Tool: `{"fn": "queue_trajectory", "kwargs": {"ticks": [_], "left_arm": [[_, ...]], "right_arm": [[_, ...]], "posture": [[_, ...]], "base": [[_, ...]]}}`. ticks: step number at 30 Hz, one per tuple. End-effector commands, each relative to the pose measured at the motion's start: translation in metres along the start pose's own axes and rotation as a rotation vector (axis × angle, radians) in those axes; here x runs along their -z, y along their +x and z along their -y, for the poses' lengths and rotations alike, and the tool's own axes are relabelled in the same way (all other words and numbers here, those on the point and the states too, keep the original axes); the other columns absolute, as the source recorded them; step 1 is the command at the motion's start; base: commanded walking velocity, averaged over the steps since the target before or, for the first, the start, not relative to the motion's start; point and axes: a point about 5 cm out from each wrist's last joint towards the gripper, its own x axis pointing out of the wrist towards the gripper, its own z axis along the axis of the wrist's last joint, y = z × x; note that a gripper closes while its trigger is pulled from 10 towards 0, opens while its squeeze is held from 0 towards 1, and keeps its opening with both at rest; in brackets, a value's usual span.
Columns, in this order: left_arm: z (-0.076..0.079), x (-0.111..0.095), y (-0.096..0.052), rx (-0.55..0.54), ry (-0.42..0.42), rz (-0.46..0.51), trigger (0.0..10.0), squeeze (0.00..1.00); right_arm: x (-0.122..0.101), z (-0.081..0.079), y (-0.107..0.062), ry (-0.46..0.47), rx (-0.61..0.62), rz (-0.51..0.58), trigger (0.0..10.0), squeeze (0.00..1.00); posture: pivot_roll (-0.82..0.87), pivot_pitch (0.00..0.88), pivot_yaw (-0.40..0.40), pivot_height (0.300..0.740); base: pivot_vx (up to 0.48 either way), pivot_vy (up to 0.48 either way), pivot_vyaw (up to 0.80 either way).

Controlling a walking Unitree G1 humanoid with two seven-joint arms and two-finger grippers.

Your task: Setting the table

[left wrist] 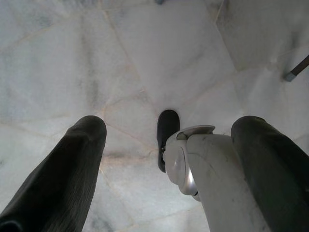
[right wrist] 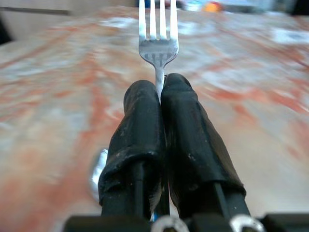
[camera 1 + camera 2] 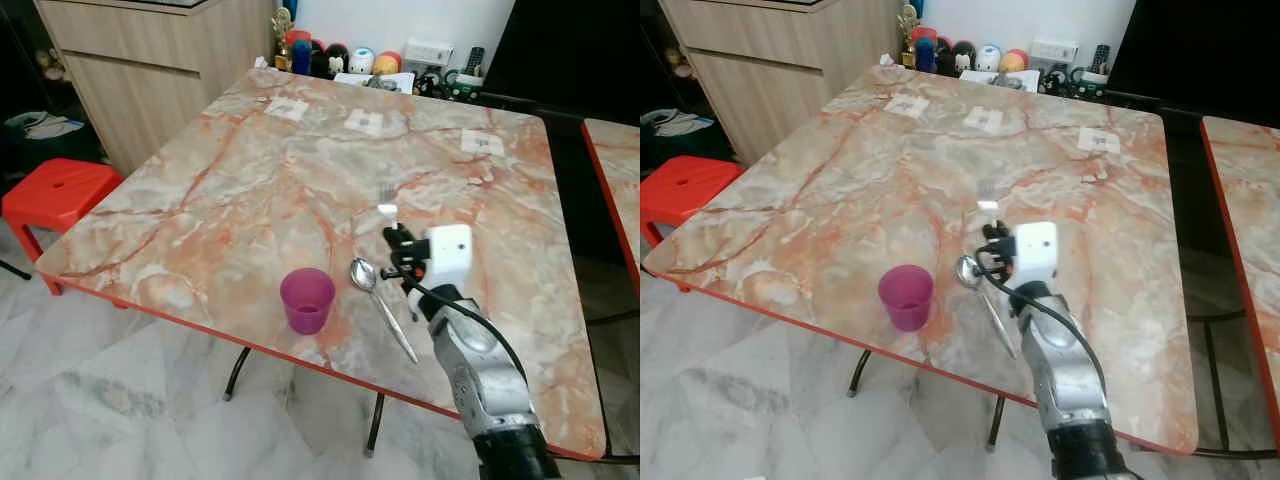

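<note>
My right gripper [image 3: 397,240] is over the marble table [image 3: 250,180], shut on a metal fork [image 2: 158,46] whose tines point away from me toward the far side. The fork [image 3: 386,203] sticks out past the fingertips well above the tabletop. A metal spoon [image 3: 380,305] lies on the table just left of the gripper, its bowl toward the far side. A purple cup [image 3: 306,299] stands upright left of the spoon, near the front edge. My left gripper [image 1: 169,145] hangs open over the floor, its fingers [image 1: 63,174] spread wide.
Three white paper squares [image 3: 365,122] lie along the table's far side. Toys and small items [image 3: 340,58] crowd the far edge by the wall. A red stool [image 3: 55,195] stands at the left, beside a wooden cabinet [image 3: 150,60]. A second table [image 3: 615,160] is at the right.
</note>
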Motion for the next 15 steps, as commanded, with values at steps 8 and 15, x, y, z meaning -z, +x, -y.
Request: {"fn": "queue_trajectory", "kwargs": {"ticks": [8, 15], "left_arm": [[0.001, 0.010, -0.003, 0.012, 0.015, -0.029, 10.0, 0.00], [0.002, 0.008, -0.003, 0.021, 0.036, -0.021, 10.0, 0.00]], "right_arm": [[-0.010, 0.031, -0.016, -0.022, 0.169, 0.067, 10.0, 0.00], [-0.011, 0.029, -0.013, -0.013, 0.179, 0.088, 10.0, 0.00]], "posture": [[0.02, 0.129, -0.040, 0.740], [0.02, 0.124, -0.042, 0.740]], "base": [[0.000, 0.000, -0.11], [0.000, -0.196, -0.66]]}}
